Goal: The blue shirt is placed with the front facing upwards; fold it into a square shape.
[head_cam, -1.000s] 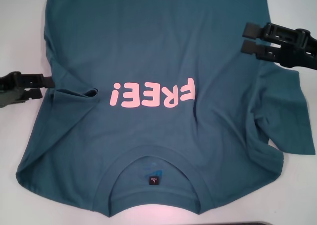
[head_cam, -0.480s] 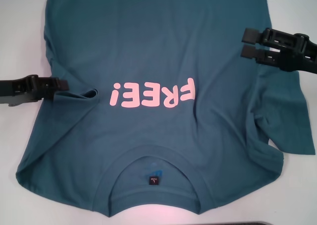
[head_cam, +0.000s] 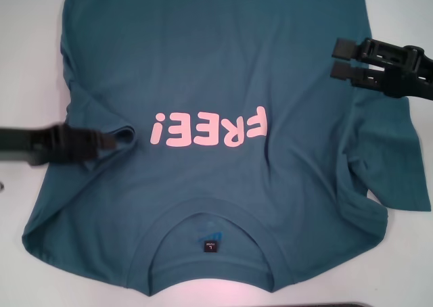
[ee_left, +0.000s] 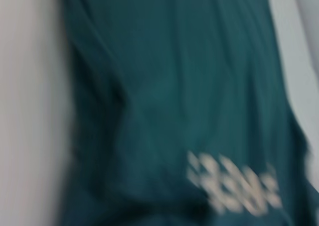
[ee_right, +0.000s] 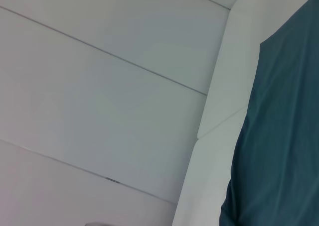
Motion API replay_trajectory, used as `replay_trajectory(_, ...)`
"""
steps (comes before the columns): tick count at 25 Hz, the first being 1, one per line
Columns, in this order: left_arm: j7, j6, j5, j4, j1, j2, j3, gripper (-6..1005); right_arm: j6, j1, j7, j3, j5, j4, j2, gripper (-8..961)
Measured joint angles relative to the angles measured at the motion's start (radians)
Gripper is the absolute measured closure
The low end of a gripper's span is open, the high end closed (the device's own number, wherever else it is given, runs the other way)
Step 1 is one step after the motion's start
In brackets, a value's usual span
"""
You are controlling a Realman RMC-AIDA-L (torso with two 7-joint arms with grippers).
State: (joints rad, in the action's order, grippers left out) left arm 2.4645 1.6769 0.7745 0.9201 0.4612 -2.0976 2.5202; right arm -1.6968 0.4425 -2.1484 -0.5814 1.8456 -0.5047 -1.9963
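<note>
At the far left, the left gripper (head_cam: 101, 143) reaches in low from the table edge and lies over the shirt's left side, its tip beside a bunched ridge of cloth just short of the pink lettering. It is smeared with motion in the head view, so I cannot tell whether its fingers are parted or closed, nor whether any cloth is between them. Its own wrist view shows only cloth and a blurred patch of the print, with pale table along both sides.

The blue shirt (head_cam: 216, 63) lies spread across the white table (head_cam: 30, 63), front up, filling most of the space between the arms. Its collar (head_cam: 210, 216) is nearest the robot, with a small dark neck label (head_cam: 209, 245) inside it, and the body runs away toward the far edge. The pink "FREE!" print (head_cam: 210, 129) sits across the middle, reading upside down from where the robot stands. The left sleeve area is rumpled, folded in on itself near the gripper. Creases run diagonally down the right half toward the right sleeve (head_cam: 399, 158), which lies out flat on the table.

Over at the right, the right gripper (head_cam: 340, 58) hangs above the shirt's right edge, just beyond the sleeve. Its two black fingers (head_cam: 346, 48) are spread, one above the other, with a clear gap and nothing between them.
</note>
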Motion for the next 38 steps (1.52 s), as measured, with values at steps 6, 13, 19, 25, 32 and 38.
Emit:
replay_trajectory(6, 0.012, 0.142, 0.004, 0.042, 0.006, -0.010, 0.024, 428, -0.007, 0.008, -0.001, 0.000, 0.000, -0.003, 0.001, 102)
replay_trajectory(13, 0.020, -0.097, -0.031, 0.019, -0.003, 0.002, 0.020, 428, -0.008, 0.010, -0.002, 0.000, 0.001, -0.009, 0.002, 102)
replay_trajectory(19, -0.007, -0.158, -0.073, 0.022, -0.003, 0.000, 0.001, 428, -0.008, 0.007, -0.002, 0.000, 0.001, -0.009, 0.002, 102)
replay_trajectory(25, -0.014, -0.167, -0.054, 0.029, 0.005, -0.003, 0.016, 429, -0.007, 0.010, -0.002, 0.000, 0.001, -0.008, 0.002, 102)
replay_trajectory(32, -0.036, -0.194, -0.066, 0.014, 0.009, -0.007, -0.002, 429, -0.007, 0.011, -0.002, 0.000, 0.001, -0.007, 0.002, 102)
replay_trajectory(38, -0.090, -0.214, -0.067, -0.004, 0.006, -0.013, -0.003, 429, -0.007, 0.012, -0.002, 0.001, 0.001, -0.009, 0.004, 102)
